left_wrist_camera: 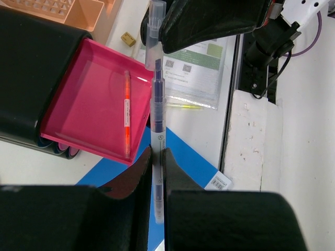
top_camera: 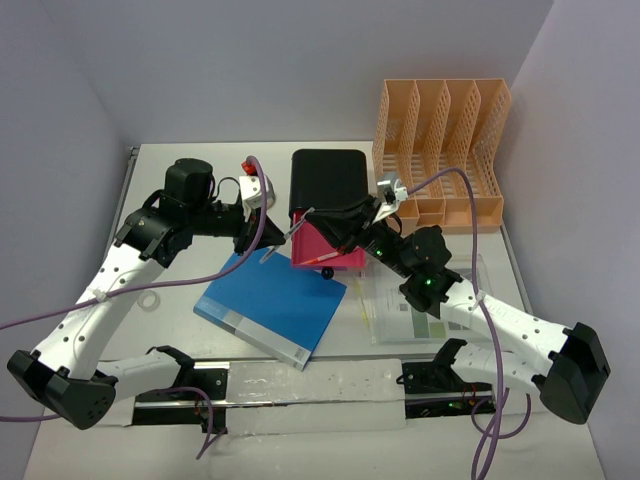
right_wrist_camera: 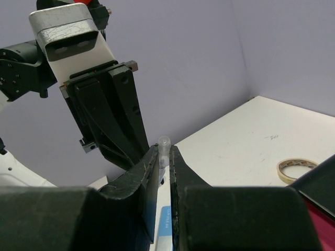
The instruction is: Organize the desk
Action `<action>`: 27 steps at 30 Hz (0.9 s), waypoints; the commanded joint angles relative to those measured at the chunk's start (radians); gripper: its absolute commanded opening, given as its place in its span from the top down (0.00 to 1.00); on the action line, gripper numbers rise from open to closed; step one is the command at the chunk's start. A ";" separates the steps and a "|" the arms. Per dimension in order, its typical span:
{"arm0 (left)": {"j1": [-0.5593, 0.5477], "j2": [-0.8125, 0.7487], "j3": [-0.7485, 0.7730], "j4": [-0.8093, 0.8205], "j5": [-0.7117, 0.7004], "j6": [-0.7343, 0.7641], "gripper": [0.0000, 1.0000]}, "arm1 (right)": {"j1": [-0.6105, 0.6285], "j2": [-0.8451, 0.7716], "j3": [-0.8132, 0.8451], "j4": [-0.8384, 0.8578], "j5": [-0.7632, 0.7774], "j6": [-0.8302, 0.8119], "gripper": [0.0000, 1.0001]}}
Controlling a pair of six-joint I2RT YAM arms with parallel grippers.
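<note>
- A plain, pale lilac back wall (top_camera: 300, 70) runs across behind everything.
- A left wall (top_camera: 40, 200) and a right wall (top_camera: 590, 150) of the same colour close in both sides.
- A white table (top_camera: 150, 165) fills the space between the three walls, its far edge against the back wall.
- The light is soft and even, leaving only faint shadows on the table.
</note>
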 commanded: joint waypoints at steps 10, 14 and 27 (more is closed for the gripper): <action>-0.007 -0.013 0.032 0.023 0.002 -0.014 1.00 | -0.005 0.022 0.037 0.044 -0.024 0.022 1.00; -0.006 -0.014 0.031 0.026 -0.002 -0.018 1.00 | -0.006 0.021 0.026 0.043 -0.022 0.025 1.00; -0.007 -0.016 0.023 0.043 -0.022 -0.030 1.00 | -0.006 0.060 0.022 0.050 -0.041 0.037 0.87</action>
